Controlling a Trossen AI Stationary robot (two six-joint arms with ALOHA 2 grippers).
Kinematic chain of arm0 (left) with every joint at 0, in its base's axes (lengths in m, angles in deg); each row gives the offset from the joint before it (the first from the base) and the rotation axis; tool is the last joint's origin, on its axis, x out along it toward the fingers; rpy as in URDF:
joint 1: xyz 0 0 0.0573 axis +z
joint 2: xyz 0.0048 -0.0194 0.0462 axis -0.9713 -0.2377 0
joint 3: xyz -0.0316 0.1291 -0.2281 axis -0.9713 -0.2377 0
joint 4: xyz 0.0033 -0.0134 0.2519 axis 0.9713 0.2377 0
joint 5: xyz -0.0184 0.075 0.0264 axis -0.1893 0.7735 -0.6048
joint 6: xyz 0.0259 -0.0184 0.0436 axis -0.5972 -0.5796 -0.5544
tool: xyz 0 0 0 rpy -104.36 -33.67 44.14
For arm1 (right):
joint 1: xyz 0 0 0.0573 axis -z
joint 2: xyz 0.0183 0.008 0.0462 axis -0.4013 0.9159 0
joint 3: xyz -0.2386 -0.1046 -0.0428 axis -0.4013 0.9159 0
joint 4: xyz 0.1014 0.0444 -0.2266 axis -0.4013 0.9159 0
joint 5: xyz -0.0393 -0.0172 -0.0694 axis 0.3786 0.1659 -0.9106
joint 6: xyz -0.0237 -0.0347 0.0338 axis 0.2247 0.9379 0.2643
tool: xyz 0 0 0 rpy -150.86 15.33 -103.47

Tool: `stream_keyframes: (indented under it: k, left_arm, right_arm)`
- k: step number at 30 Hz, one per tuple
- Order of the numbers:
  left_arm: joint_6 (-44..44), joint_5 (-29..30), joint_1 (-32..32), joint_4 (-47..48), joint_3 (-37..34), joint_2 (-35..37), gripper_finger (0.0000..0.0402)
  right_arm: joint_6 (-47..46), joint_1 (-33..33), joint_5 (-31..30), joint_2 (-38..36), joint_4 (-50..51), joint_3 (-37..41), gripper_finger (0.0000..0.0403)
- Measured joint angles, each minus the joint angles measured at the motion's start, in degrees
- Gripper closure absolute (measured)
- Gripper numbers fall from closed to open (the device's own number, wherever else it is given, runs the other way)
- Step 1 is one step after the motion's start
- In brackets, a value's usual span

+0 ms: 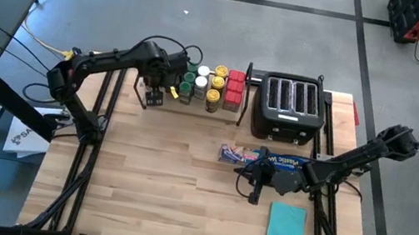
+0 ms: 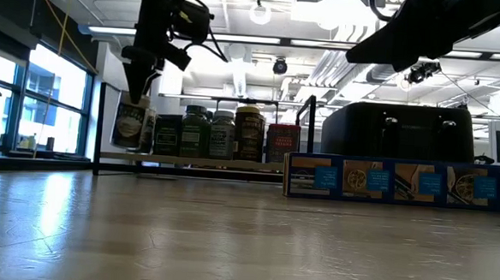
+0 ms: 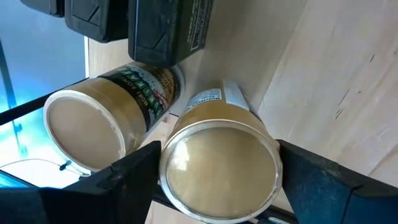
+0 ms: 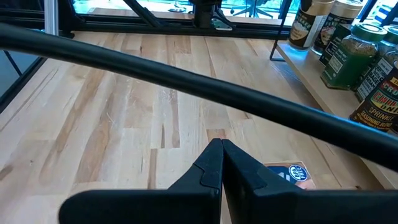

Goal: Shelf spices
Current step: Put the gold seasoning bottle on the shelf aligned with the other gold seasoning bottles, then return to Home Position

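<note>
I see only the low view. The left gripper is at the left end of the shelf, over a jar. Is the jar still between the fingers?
Observer: Yes. In the left wrist view a tan-lidded jar sits between the left gripper fingers, which stand a little apart from its sides.
Operator: Is anything close beside it?
Observer: A second tan-lidded jar stands right against it.
Operator: And the right gripper?
Observer: The right gripper is shut and empty, hovering beside the blue wrap box, in front of the toaster.
</note>
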Motion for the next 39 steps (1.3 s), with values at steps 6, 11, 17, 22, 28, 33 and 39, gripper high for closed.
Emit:
stream_keyframes:
  k: [6,11,17,22,28,33,39]
  left_arm:
    - [-0.01,0.03,0.70,-0.06,0.00,0.00,0.0092]
    - [-0.02,0.30,1.14,-0.14,0.00,0.00,0.0077]
    - [-0.52,1.58,1.34,0.01,0.00,0.11,0.0069]
    - [-0.80,3.32,1.30,0.43,0.33,0.75,0.0068]
    - [1.62,3.57,-0.01,4.04,5.55,1.88,0.0068]
    - [5.63,1.97,-3.19,6.63,12.26,3.90,0.0068]
    - [10.12,-2.93,-9.17,-7.55,9.31,16.49,0.0068]
  right_arm:
    - [0.02,0.00,0.00,0.00,0.04,0.00,0.0403]
    - [0.02,0.01,-0.02,0.00,0.04,0.00,0.0403]
    - [0.02,0.00,-0.02,0.00,0.04,0.00,0.0403]
    - [0.02,0.00,-0.02,0.00,0.02,0.00,0.0403]
    - [0.02,0.00,-0.04,0.00,0.01,0.00,0.0403]
    - [1.47,-0.36,-0.03,-0.41,0.60,0.00,0.0403]
    - [3.47,-1.77,0.23,-9.00,7.57,0.00,0.0403]
